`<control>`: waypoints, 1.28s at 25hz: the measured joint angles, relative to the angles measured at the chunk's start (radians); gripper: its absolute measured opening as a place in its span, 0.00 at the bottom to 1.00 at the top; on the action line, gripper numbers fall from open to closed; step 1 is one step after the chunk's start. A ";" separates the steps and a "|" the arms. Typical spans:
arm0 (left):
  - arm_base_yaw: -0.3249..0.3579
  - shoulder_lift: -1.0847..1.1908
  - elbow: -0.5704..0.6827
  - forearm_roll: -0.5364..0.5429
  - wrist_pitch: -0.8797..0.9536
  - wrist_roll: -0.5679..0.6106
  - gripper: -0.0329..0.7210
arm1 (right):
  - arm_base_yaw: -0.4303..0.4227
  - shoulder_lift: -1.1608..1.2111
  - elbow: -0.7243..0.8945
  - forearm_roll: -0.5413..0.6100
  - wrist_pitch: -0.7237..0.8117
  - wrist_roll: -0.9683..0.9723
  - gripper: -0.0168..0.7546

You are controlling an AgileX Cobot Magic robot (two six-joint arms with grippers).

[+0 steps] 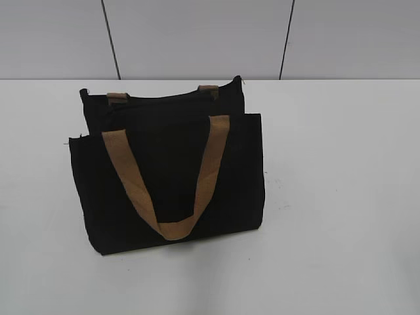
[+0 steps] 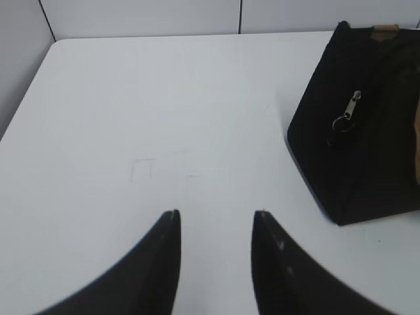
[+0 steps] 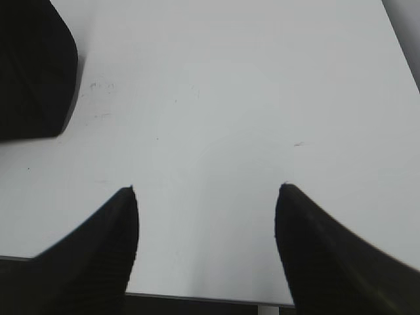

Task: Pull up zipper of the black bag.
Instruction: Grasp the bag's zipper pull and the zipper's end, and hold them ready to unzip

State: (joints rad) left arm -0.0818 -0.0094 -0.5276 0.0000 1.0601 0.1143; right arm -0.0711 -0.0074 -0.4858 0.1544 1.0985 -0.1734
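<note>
The black bag (image 1: 170, 177) stands upright on the white table, left of centre, with a tan handle (image 1: 167, 177) hanging down its front. In the left wrist view the bag's end (image 2: 354, 151) is at the right, with the silver zipper pull (image 2: 354, 106) hanging on it. My left gripper (image 2: 216, 213) is part open and empty over bare table, just to the left of the bag. My right gripper (image 3: 207, 187) is open and empty near the table's front edge; the bag's corner (image 3: 33, 65) is at the upper left of its view. Neither gripper shows in the exterior view.
The white table (image 1: 341, 197) spreads around the bag. A grey panelled wall (image 1: 197, 39) stands behind the table. The table's front edge (image 3: 197, 298) lies just below my right gripper. A second tan handle's ends (image 1: 118, 97) show at the bag's back top.
</note>
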 joint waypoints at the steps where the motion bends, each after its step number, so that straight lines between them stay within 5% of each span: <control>1: 0.000 0.000 0.000 0.000 0.000 0.000 0.41 | 0.000 0.000 0.000 0.000 0.000 0.000 0.68; 32: 0.000 0.000 0.000 0.000 0.000 0.000 0.41 | 0.000 0.000 0.000 0.000 0.000 -0.001 0.68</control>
State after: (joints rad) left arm -0.0818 -0.0094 -0.5276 0.0000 1.0598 0.1143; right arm -0.0711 -0.0074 -0.4858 0.1544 1.0985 -0.1741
